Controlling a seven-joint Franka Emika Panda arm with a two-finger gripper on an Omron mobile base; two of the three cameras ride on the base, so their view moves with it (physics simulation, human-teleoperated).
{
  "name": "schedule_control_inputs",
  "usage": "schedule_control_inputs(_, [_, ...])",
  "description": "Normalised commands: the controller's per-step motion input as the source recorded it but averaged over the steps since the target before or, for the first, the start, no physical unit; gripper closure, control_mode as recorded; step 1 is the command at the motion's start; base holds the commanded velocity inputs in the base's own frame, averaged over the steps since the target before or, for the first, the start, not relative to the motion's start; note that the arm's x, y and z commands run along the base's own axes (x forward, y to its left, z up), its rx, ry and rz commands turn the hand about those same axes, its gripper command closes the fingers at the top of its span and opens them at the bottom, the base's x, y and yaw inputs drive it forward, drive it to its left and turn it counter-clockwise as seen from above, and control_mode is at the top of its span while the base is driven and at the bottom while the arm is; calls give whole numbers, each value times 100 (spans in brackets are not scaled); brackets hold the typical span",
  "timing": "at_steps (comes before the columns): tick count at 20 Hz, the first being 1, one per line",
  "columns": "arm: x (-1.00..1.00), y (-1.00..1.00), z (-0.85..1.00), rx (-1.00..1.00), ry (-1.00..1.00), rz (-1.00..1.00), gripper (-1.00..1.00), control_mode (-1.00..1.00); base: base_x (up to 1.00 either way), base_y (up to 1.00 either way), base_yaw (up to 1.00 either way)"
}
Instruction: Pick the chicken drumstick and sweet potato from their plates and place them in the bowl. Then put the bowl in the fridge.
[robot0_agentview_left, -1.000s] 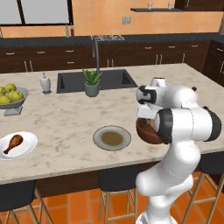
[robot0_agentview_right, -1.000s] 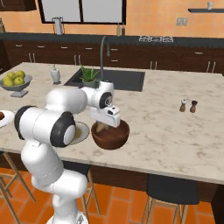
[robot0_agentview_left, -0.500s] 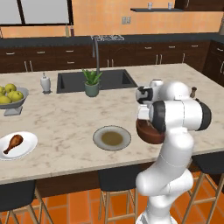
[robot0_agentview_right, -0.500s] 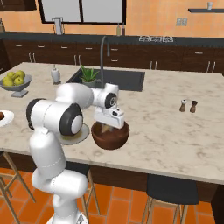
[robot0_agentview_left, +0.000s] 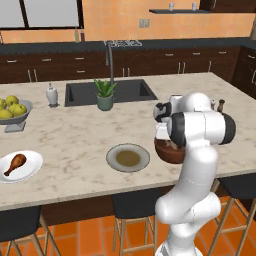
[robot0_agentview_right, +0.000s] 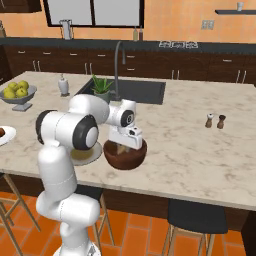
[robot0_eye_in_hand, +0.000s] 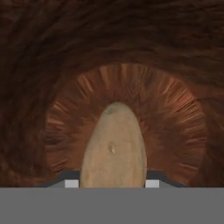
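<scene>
My left base camera sits behind the white arm (robot0_agentview_left: 197, 165), looking forward and down across the beige marble island counter (robot0_agentview_left: 75, 135) toward the dark cabinets. My right base camera does the same from the other side (arm at lower left). Both share the deep reddish-brown wooden bowl (robot0_agentview_right: 125, 155) and black sink (robot0_agentview_right: 140, 90). My hand camera looks straight down into that bowl (robot0_eye_in_hand: 43, 65), very close.

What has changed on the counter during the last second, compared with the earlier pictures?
Only the arm's elbow swung upright. The gripper stayed low over the bowl, the sweet potato between its fingers inside the bowl. The chicken drumstick, both plates and the apples did not move.
</scene>
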Motion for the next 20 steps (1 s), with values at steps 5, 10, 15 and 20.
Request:
schedule_control_inputs(5, [-6,0,0,0,0,0,-100,-100,0,0,0])
schedule_control_inputs(10, [-60,0,23,5,-8,-4,-100,-100,0,0,0])
schedule_control_inputs(15, [-93,12,64,12,-16,-1,-100,-100,0,0,0])
schedule_control_inputs(20, [-86,26,82,0,-6,1,-100,-100,0,0,0])
